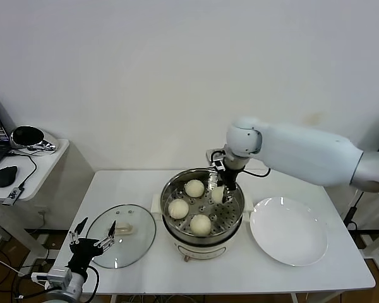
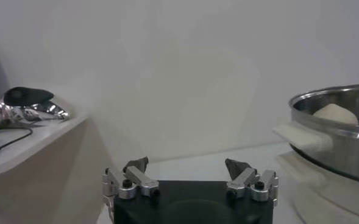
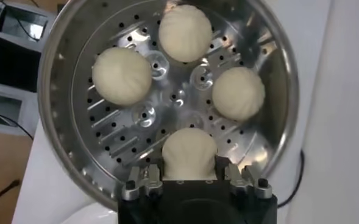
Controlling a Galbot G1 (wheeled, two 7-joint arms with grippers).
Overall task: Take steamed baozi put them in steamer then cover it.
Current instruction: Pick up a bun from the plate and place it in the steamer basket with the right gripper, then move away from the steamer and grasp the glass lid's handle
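The steamer (image 1: pixel 202 214) stands at table (image 1: pixel 139 265) centre. Inside it, baozi (image 1: pixel 179 208) lie at 9, 12 and 6 o'clock; a fourth (image 1: pixel 218 194) sits at 3 o'clock. The cover (image 1: pixel 122 235) lies left of the steamer, the plate (image 1: pixel 288 230) right.

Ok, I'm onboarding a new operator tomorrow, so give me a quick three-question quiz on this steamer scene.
1. True or false: the plate has no baozi on it.
2. How many baozi sit in the steamer, counting the baozi in the right gripper?
3. Where is the cover? A) on the steamer B) flat on the table beside the open left gripper C) on the plate

Key: 1 true; 2 four; 3 B.
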